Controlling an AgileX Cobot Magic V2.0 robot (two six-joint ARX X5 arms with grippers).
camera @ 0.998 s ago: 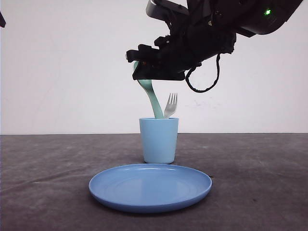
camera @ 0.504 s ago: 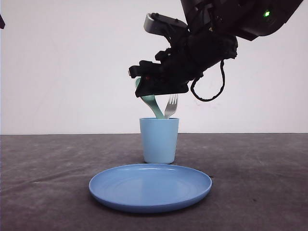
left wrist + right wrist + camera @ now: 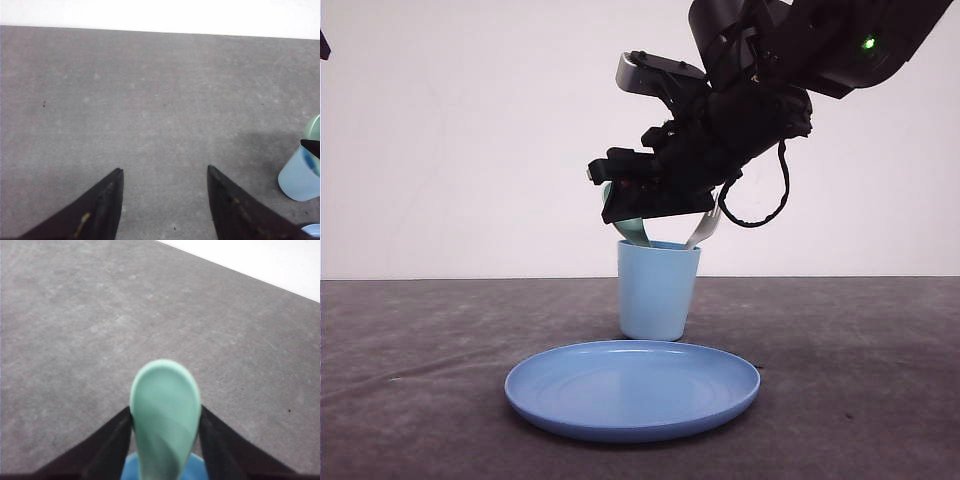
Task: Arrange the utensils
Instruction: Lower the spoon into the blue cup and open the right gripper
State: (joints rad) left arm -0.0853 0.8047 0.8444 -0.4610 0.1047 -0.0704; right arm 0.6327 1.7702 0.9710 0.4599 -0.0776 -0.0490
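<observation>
Front view, dark grey table (image 3: 410, 400), white wall (image 3: 460, 130), right fingers (image 3: 165, 427) clamping spoon (image 3: 165, 410), left fingers (image 3: 165, 192) spread, empty.

**No readable text anywhere on the scene**

Scanning for lettering now, and nothing comes up. The light blue cup (image 3: 658, 290) is plain-sided, no print or logo. The round blue plate (image 3: 632, 390) carries no mark on its rim. The black housing of the right arm (image 3: 790, 60) shows a small green light, possibly a status lamp, but no legible label beside it. The mint-green spoon (image 3: 165, 410) is bare of any stamp.
</observation>
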